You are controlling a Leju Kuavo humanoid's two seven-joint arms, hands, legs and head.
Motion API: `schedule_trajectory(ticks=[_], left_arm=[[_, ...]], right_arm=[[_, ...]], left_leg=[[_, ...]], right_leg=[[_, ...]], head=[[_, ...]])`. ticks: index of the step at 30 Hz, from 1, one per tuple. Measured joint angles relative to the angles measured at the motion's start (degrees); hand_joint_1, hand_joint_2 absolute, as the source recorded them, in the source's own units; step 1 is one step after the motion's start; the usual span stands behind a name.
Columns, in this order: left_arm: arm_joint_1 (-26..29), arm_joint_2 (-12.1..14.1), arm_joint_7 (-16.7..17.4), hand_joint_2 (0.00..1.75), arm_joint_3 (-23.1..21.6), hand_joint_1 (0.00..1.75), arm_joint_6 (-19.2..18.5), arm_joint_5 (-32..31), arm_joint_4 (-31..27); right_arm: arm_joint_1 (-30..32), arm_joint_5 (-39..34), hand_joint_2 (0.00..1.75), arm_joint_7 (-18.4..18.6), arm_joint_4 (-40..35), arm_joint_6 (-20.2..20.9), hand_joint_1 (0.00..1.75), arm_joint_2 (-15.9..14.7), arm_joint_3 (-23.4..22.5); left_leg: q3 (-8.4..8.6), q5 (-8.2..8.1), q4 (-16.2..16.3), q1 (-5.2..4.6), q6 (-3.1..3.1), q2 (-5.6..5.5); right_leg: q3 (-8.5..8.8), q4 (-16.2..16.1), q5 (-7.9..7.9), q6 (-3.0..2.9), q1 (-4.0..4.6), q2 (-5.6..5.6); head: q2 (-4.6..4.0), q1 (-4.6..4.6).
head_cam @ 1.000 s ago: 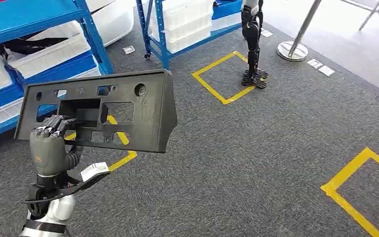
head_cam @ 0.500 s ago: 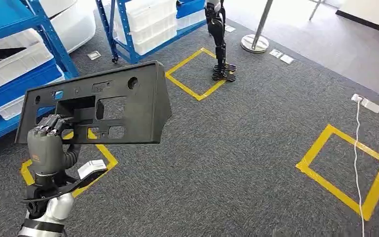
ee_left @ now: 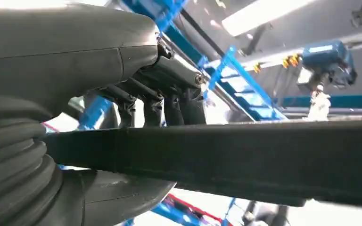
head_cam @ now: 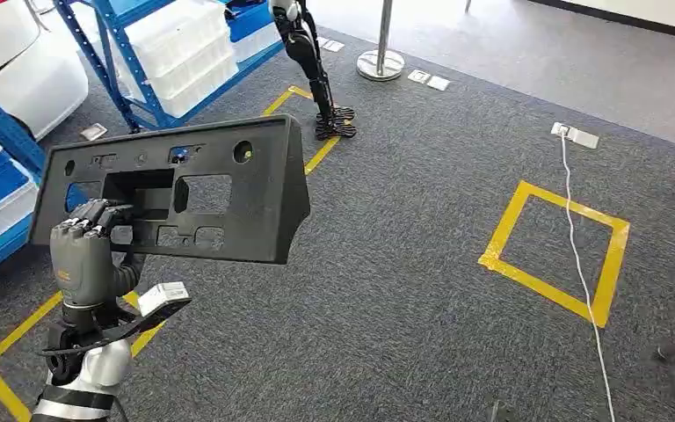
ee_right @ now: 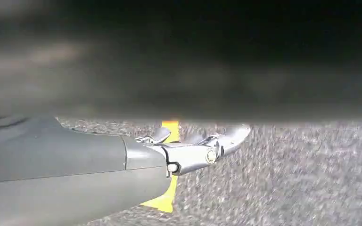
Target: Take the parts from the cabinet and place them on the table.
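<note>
**Carpeted bay, part in left hand, no drop-off surface in sight**

Room: grey carpet floor (head_cam: 422,290) with yellow tape squares (head_cam: 555,251), blue racking (head_cam: 119,66) with white bins (head_cam: 180,48) up past the part, a post base (head_cam: 381,63) and another robot's legs (head_cam: 316,75) beyond it, a white cable (head_cam: 584,272) running across the carpet. I can't make out the table the task calls for — can't say which way it lies.

Key relation: the black panel (head_cam: 176,189) sits directly on the left hand (head_cam: 83,251), fingers (head_cam: 97,214) hooked through the big cutout near the panel's left end, thumb side underneath. The left wrist view confirms it — dark fingers (ee_left: 169,101) wrap over the panel edge (ee_left: 245,155). So the left hand is closed on the panel, holding it up off the floor in front of the torso.

- Long axis runs side to side, roughly level; most of the panel's length cantilevers to the right of the hand, ending in the folded flange.
- The grip is off-centre, so I'd expect the free end to sag or twist on any quick turn.
- Right hand (ee_right: 188,150): seen close up in its wrist view over the carpet, with a dark blurred mass above it. Can't tell if it's open or closed, or whether that mass is the panel.

Judgement: this is the carry phase, set-down not yet done. Next needs a surface in view, then lowering the panel flat along its long axis.
</note>
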Motion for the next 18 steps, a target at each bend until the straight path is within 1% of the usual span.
schedule_trajectory(ticks=[1,2,3,4,5,7,8,9,10,11,12,13,14,15,16,17,18], left_arm=[[-0.02,0.02,-0.11,1.75,-0.07,1.75,-0.07,0.02,0.02],[-0.10,0.02,-0.20,1.75,-0.09,1.75,-0.11,0.09,0.02],[-0.22,0.02,-0.24,1.75,-0.11,1.75,-0.11,0.35,0.02],[-0.39,0.09,-0.31,1.75,-0.15,1.75,-0.11,0.46,0.02],[-0.46,0.09,-0.35,1.75,-0.22,1.75,-0.09,0.59,0.02],[-0.73,0.11,-0.42,1.75,-0.31,1.75,-0.11,0.74,0.02],[-0.88,0.09,-0.44,1.75,-0.31,1.75,-0.09,0.79,0.00],[-0.94,0.00,-0.44,1.75,-0.37,1.75,-0.11,0.83,0.00],[-1.01,0.00,-0.46,1.75,-0.37,1.75,-0.09,0.85,-0.02],[-1.03,0.02,-0.46,1.75,-0.35,1.75,-0.09,0.94,0.00],[-1.03,0.02,-0.46,1.75,-0.33,1.75,-0.09,1.10,0.00],[-0.96,0.02,-0.50,1.75,-0.33,1.75,-0.11,1.09,0.07],[-0.96,0.02,-0.61,1.75,-0.33,1.75,-0.11,1.12,0.09],[-0.96,0.02,-0.79,1.75,-0.35,1.75,-0.11,1.16,0.17],[-0.97,0.02,-0.90,1.75,-0.37,1.75,-0.11,1.18,0.31],[-0.97,0.02,-0.92,1.75,-0.37,1.75,-0.11,1.22,0.41],[-1.00,0.02,-0.92,1.75,-0.37,1.75,-0.11,1.27,0.46]], right_arm=[[0.04,0.00,0.00,0.00,0.00,0.00,0.00,0.02,0.00],[0.06,0.02,0.00,0.00,0.00,0.00,0.00,0.09,0.00],[0.06,0.02,0.00,0.00,0.00,0.00,0.00,0.20,0.00],[0.02,0.02,0.00,0.00,0.00,0.00,0.00,0.50,-0.04],[-0.10,0.02,0.00,-0.02,0.00,-0.02,0.00,0.35,-0.04],[0.19,0.04,0.00,-0.02,0.00,-0.04,0.00,0.46,-0.07],[0.32,0.04,0.00,-0.02,0.00,-0.07,0.00,0.48,-0.07],[0.42,0.02,0.00,-0.02,0.00,-0.13,0.00,0.35,-0.04],[0.38,0.04,0.00,-0.02,0.00,-0.13,0.00,0.50,-0.04],[0.19,0.04,0.00,-0.02,0.00,-0.13,0.00,0.55,-0.04],[0.05,0.04,0.00,-0.02,0.00,-0.15,0.00,0.52,-0.04],[0.04,0.04,0.00,-0.04,0.00,-0.15,0.00,0.52,-0.04],[0.13,0.04,0.00,-0.11,0.00,-0.15,0.00,0.55,-0.04],[0.21,0.04,0.00,-0.17,0.00,-0.15,0.00,0.55,-0.04],[0.22,0.09,0.00,-0.20,0.00,-0.15,0.00,0.50,-0.04],[0.19,0.09,0.00,-0.24,0.00,-0.15,0.00,0.41,-0.04],[0.16,0.09,0.00,-0.28,0.00,-0.15,0.00,0.39,-0.04]], left_leg=[[1.64,2.41,-3.56,-0.08,0.39,-0.14],[4.38,5.28,-8.98,-0.15,0.86,-0.75],[7.15,7.65,-14.26,-0.20,1.44,-2.92],[7.98,6.89,-16.19,-0.05,1.95,-5.81],[7.89,7.17,-16.61,-0.31,1.81,-4.81],[7.91,7.23,-16.58,-0.92,2.13,-3.78],[8.20,7.61,-17.26,-0.95,2.55,-2.97],[8.84,8.37,-18.50,-0.13,2.75,-1.97],[9.23,8.49,-19.08,-0.37,3.00,-1.51],[9.29,8.61,-19.10,-0.39,3.17,-0.48],[9.22,8.57,-19.09,-0.47,3.17,0.37],[9.15,8.49,-19.08,-0.51,3.14,1.30],[9.08,8.45,-19.08,-0.50,3.07,2.10],[9.10,8.37,-19.07,-0.44,2.93,2.86],[9.17,8.22,-19.05,-0.32,2.69,3.60],[9.32,8.06,-19.02,-0.13,2.36,4.32],[9.50,7.80,-18.87,-0.01,1.96,5.00]], right_leg=[[0.06,0.02,0.02,0.01,0.14,0.86],[0.24,0.02,0.03,0.02,0.27,1.76],[0.38,0.02,0.05,0.05,0.30,2.51],[0.15,0.15,0.17,0.36,0.47,3.02],[-0.15,0.20,0.26,0.49,0.36,3.55],[-0.70,-0.06,0.64,1.28,-0.25,4.72],[-0.86,-0.37,0.84,1.78,-0.12,5.51],[-1.34,0.38,0.64,1.72,0.10,4.42],[-2.47,2.38,-0.56,1.59,0.52,1.05],[-4.59,6.26,-2.38,1.43,0.44,-1.10],[-6.93,10.70,-4.09,1.41,0.24,-2.17],[-9.27,15.07,-5.59,1.54,-0.02,-2.66],[-10.57,17.46,-5.96,2.00,-0.34,-2.85],[-10.23,16.68,-5.31,2.68,-0.76,-3.05],[-8.47,13.33,-3.89,3.52,-1.18,-3.37],[-5.36,7.76,-1.92,4.42,-1.49,-4.16],[-2.02,2.23,-0.32,5.13,-1.74,-5.66]], head=[[0.00,-0.09],[0.00,-0.04],[0.00,-0.04],[0.00,0.24],[0.00,0.26],[0.00,0.19],[0.00,0.26],[0.00,0.26],[0.00,0.41],[0.00,0.79],[0.00,0.85],[0.00,0.85],[0.00,0.87],[0.00,0.94],[0.00,0.92],[0.00,0.90],[0.00,0.90]])
